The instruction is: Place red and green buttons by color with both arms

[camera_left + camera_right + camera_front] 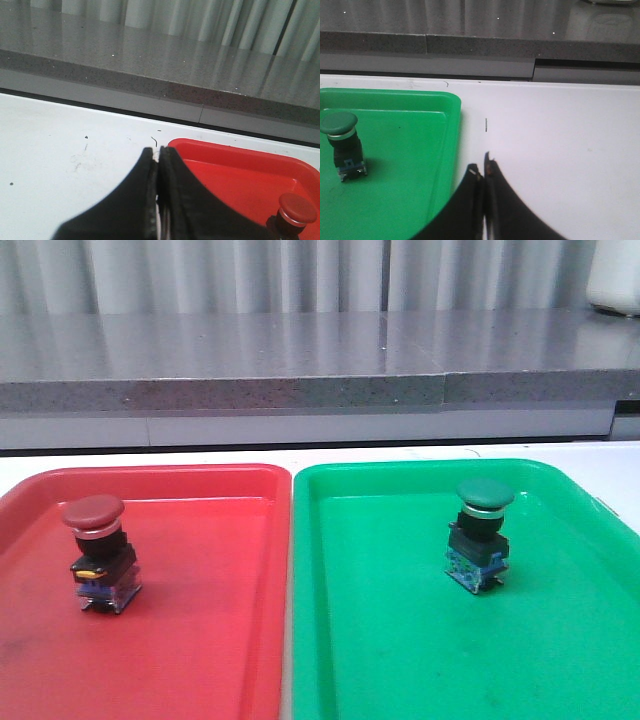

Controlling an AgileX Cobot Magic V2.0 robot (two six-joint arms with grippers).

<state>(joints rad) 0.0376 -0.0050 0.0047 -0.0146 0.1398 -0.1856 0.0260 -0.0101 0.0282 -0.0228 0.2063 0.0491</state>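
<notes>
The red button (pixel 98 552) stands upright in the red tray (pixel 200 640), towards its left side. It also shows in the left wrist view (pixel 296 212). The green button (pixel 482 535) stands upright in the green tray (pixel 400 640). It also shows in the right wrist view (pixel 342 145). My left gripper (pixel 157 152) is shut and empty, above the white table just outside the red tray's (pixel 240 170) far left corner. My right gripper (pixel 484 162) is shut and empty, beside the green tray's (pixel 410 150) right edge. Neither gripper shows in the front view.
The two trays sit side by side on a white table (pixel 300 455). A grey stone ledge (pixel 300 360) runs along the back of the table. A white object (pixel 615 280) stands on the ledge at the far right.
</notes>
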